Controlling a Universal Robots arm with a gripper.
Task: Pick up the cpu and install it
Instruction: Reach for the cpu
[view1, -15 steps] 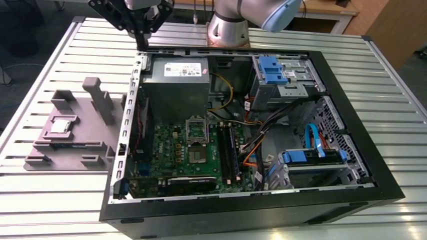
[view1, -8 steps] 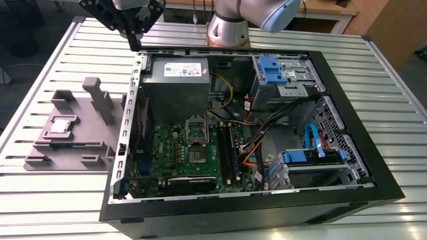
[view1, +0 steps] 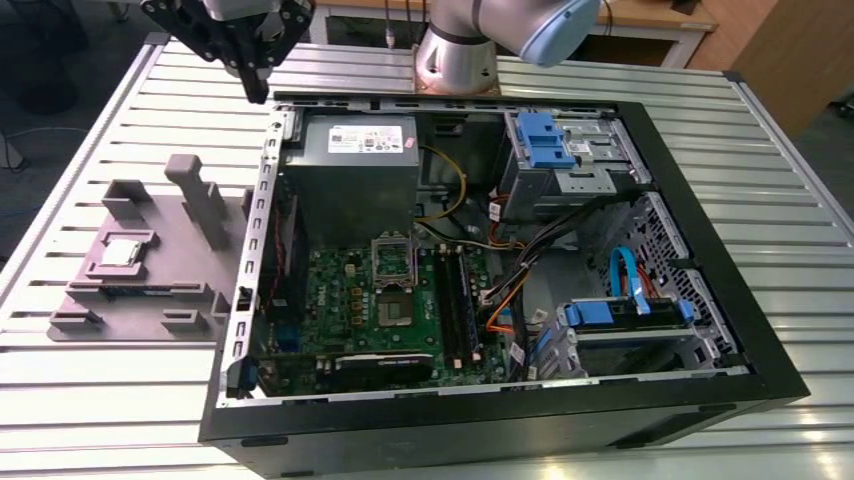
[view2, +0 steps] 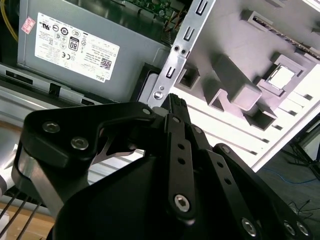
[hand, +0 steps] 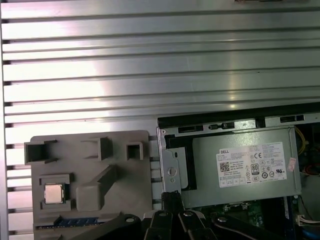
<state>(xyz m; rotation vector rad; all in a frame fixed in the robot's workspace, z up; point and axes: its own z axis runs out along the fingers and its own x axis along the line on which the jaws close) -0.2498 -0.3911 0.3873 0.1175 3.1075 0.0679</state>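
We see cpu (view1: 124, 250) lying in square pocket of grey tray (view1: 127, 315), at 9 o'clock from open computer case (view1: 747, 325) in exterior view. Case holds power supply (view1: 354, 165) and motherboard (view1: 347, 300). Claw (view1: 254, 94) hangs above case's 11 o'clock corner, fingers together, empty.

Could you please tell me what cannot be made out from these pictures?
- Small silver square cpu: its corner markings are too small in every view.
- Black square socket frame: exterior view, too small to tell whether its bracket is open.
- Mauve-grey plastic tray: first wrist view, one end cut off by the picture's edge and the black gripper.
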